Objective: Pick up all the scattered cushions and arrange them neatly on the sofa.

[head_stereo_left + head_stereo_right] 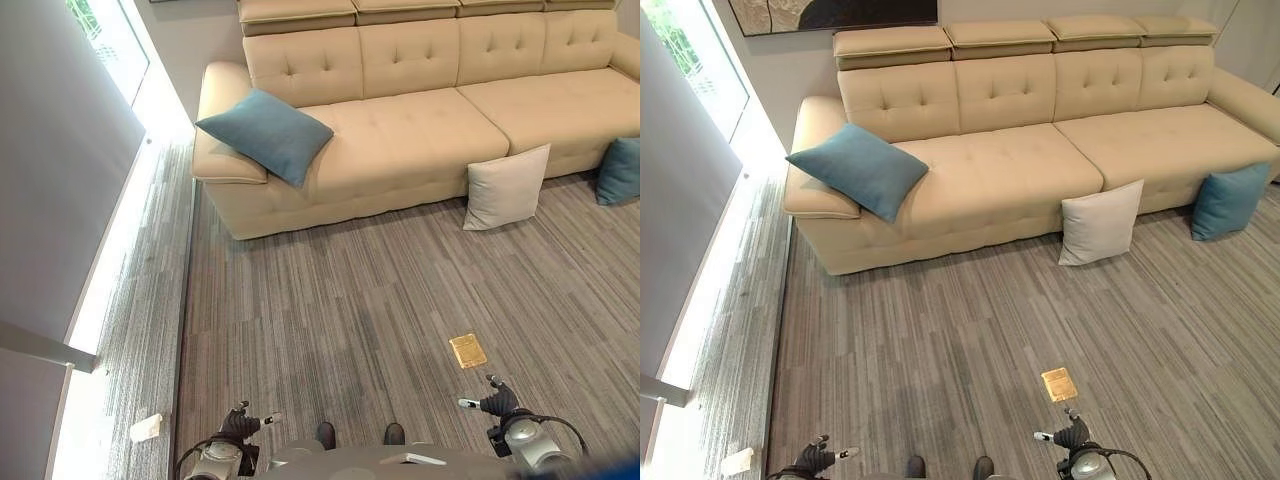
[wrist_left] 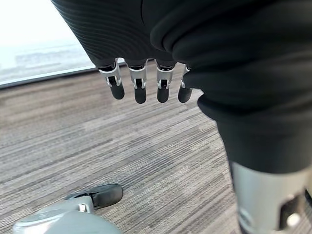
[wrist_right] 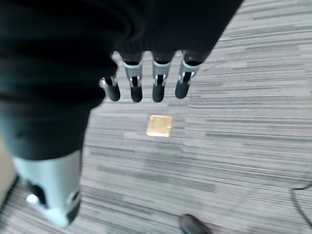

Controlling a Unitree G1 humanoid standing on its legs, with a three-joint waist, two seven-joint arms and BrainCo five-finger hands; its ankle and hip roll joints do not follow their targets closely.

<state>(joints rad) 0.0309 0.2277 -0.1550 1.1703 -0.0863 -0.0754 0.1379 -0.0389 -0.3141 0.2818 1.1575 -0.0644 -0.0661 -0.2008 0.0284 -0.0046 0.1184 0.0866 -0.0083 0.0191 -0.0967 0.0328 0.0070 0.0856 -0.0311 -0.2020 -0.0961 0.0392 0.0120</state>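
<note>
A long cream sofa (image 1: 1040, 150) stands across the far side of the room. One teal cushion (image 1: 858, 168) lies tilted on its left end, against the armrest. A pale grey cushion (image 1: 1100, 223) leans upright on the floor against the sofa's front. Another teal cushion (image 1: 1230, 200) leans on the floor at the sofa's right end. My left hand (image 1: 240, 423) hangs low at the near left, fingers (image 2: 140, 90) straight and holding nothing. My right hand (image 1: 497, 401) hangs at the near right, fingers (image 3: 158, 87) straight and empty. Both hands are far from all the cushions.
A small brass floor plate (image 1: 1059, 384) lies in the striped grey carpet just ahead of my right hand. A bright window wall (image 1: 90, 130) runs along the left. A small white object (image 1: 146, 428) sits on the floor near left. A dark picture (image 1: 830, 14) hangs above the sofa.
</note>
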